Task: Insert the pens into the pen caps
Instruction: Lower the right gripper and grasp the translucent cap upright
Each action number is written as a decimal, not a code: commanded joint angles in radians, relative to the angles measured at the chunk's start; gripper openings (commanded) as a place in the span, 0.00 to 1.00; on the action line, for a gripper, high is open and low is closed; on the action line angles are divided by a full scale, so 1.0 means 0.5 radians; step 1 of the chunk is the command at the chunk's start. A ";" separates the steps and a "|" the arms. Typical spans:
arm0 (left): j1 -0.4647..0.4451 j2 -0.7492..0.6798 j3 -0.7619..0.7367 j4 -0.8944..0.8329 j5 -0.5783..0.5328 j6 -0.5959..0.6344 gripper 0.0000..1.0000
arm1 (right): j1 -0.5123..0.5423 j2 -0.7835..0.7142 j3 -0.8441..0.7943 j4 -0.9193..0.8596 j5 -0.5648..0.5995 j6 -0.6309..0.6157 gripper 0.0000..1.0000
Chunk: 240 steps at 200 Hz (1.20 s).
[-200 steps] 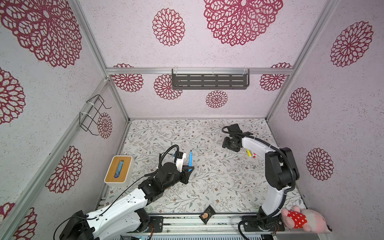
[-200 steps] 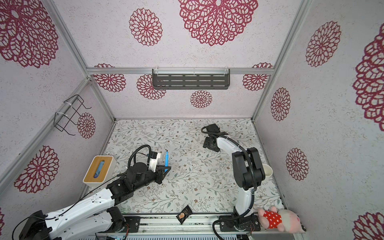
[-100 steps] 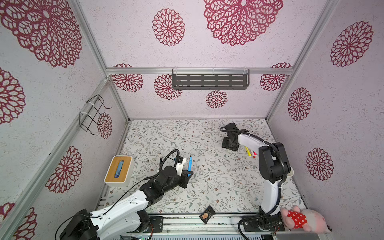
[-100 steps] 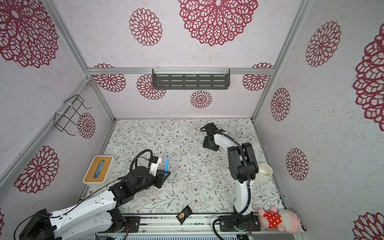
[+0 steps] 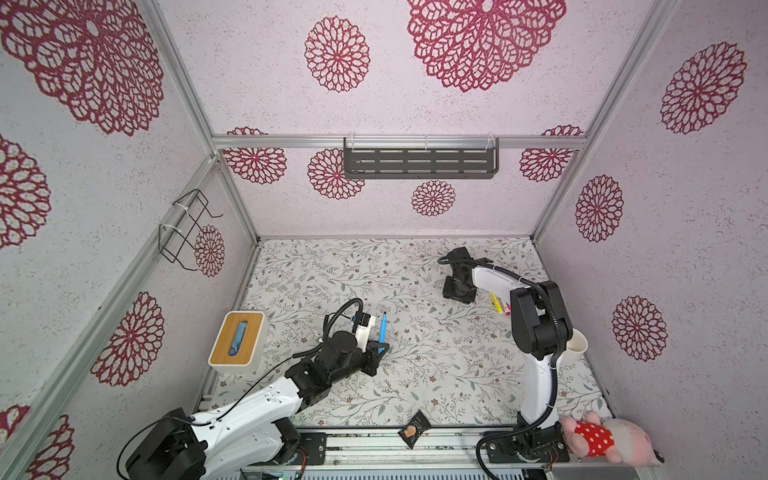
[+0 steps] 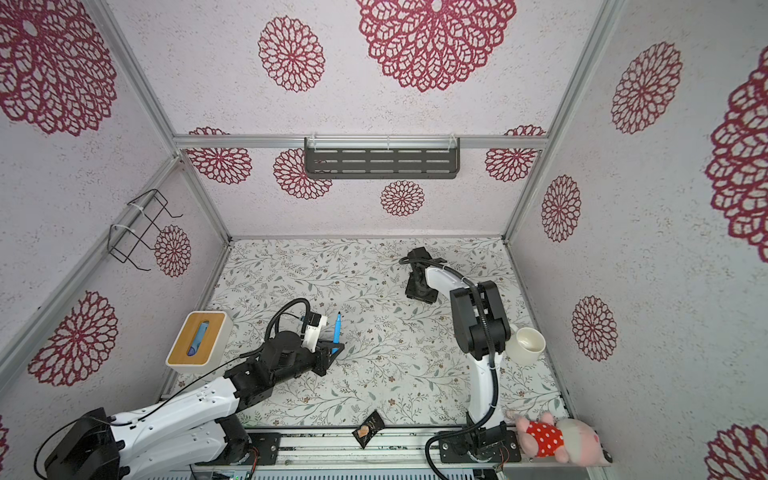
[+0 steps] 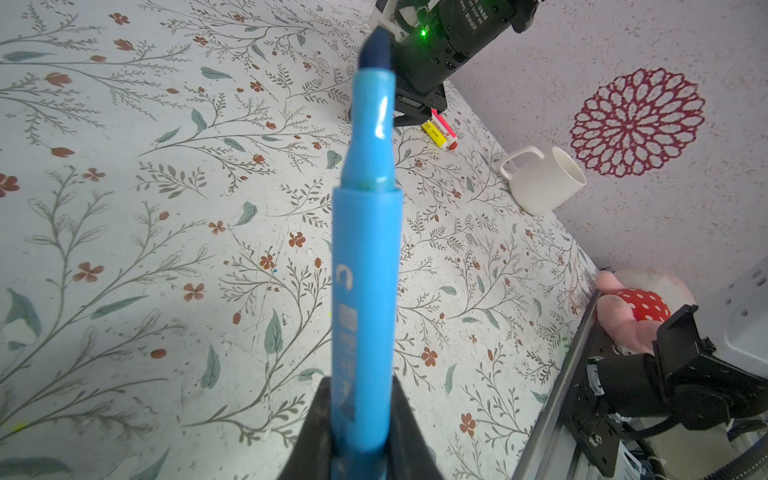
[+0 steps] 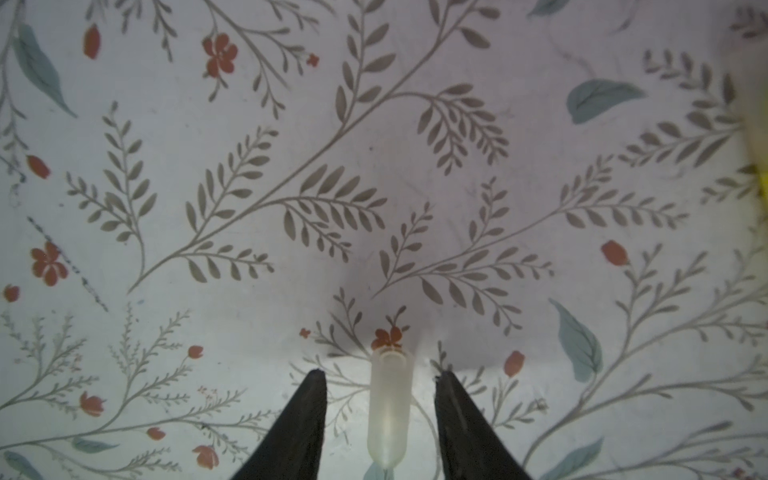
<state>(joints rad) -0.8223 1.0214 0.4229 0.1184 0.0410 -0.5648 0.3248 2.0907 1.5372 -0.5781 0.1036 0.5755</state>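
My left gripper is shut on the bright blue pen, which stands nearly upright with its dark tip up in both top views. At the back right, my right gripper is low over the table, open. A short translucent pen cap lies between its fingers, with a gap on each side. A yellow pen and a pink pen lie side by side just right of that gripper.
A white mug lies by the right wall. A wood-topped white box stands at the left edge. A plush toy and a small dark packet sit on the front rail. A dark shelf hangs on the back wall.
The right arm's elbow has swung left while its gripper stayed low at the back of the table. The left gripper has sunk slightly with the blue pen.
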 commanded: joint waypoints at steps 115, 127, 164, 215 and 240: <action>0.007 -0.018 0.016 0.053 0.007 -0.003 0.00 | 0.065 0.114 -0.030 -0.080 0.187 -0.111 0.28; 0.006 -0.023 0.014 0.043 0.013 -0.006 0.00 | 0.068 0.106 -0.047 -0.084 0.210 -0.116 0.25; 0.009 -0.038 0.009 0.036 0.016 -0.003 0.00 | 0.084 0.070 -0.103 -0.080 0.209 -0.132 0.18; 0.008 -0.046 0.032 0.004 0.061 0.010 0.00 | 0.162 -0.196 -0.282 0.089 0.098 -0.175 0.17; 0.008 -0.039 0.032 0.010 0.077 0.016 0.00 | 0.206 -0.378 -0.388 0.186 0.044 -0.176 0.17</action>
<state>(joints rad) -0.8223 1.0119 0.4229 0.1173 0.0624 -0.5682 0.4004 2.0075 1.3800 -0.4969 0.1711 0.5106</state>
